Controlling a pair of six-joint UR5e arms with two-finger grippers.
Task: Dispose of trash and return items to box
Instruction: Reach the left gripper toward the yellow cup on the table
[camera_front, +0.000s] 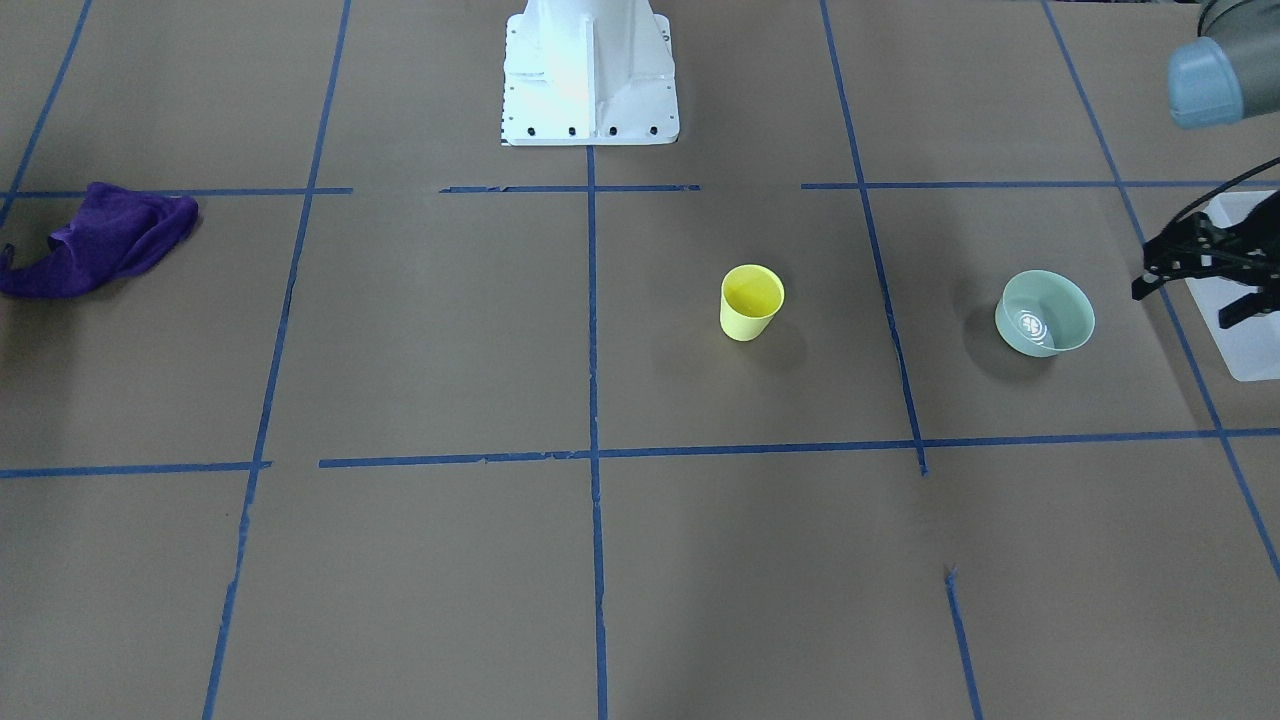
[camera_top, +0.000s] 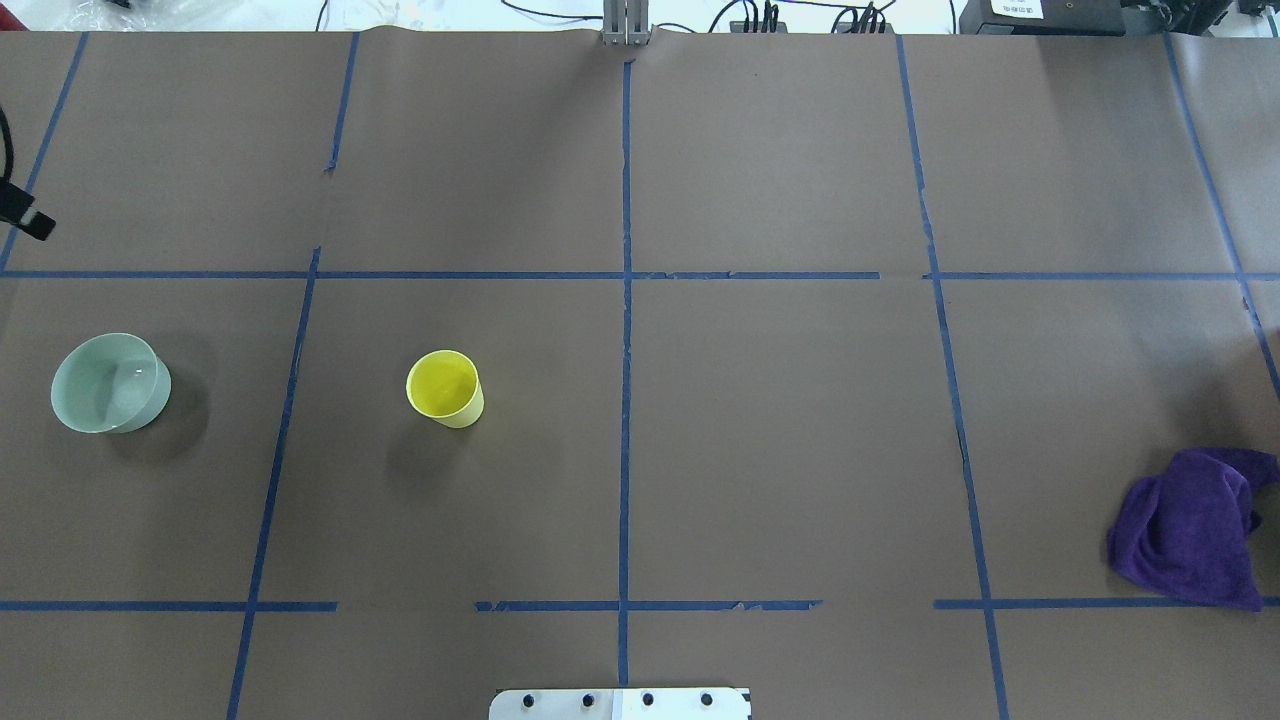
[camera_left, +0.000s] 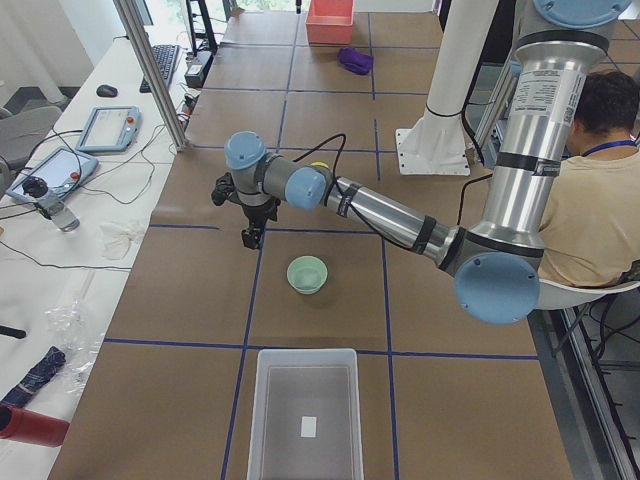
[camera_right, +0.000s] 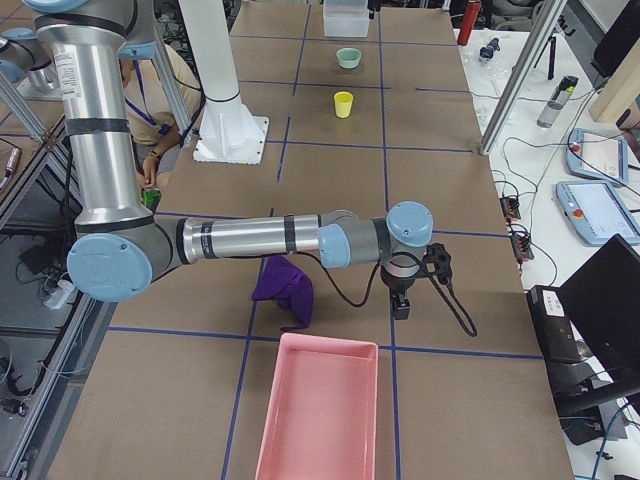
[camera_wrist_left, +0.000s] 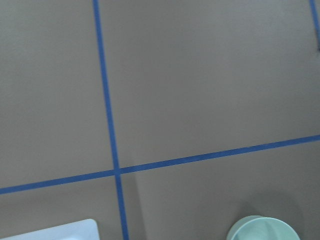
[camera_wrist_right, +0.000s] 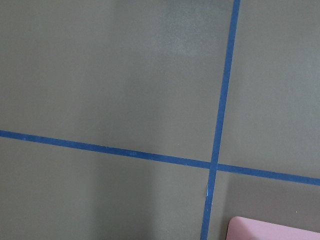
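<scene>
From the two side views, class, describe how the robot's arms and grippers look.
The left arm and right arm are silver tubes with pale blue-grey joint caps, a printed label and a black cable. The left gripper and right gripper are black.

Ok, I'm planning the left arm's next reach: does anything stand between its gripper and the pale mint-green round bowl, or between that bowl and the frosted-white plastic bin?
Nothing visible. Only bare brown paper lies between the left gripper and the mint-green bowl, and between the bowl and the frosted-white bin.

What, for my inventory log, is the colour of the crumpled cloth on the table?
Purple. The cloth shows best in the overhead exterior view.
</scene>
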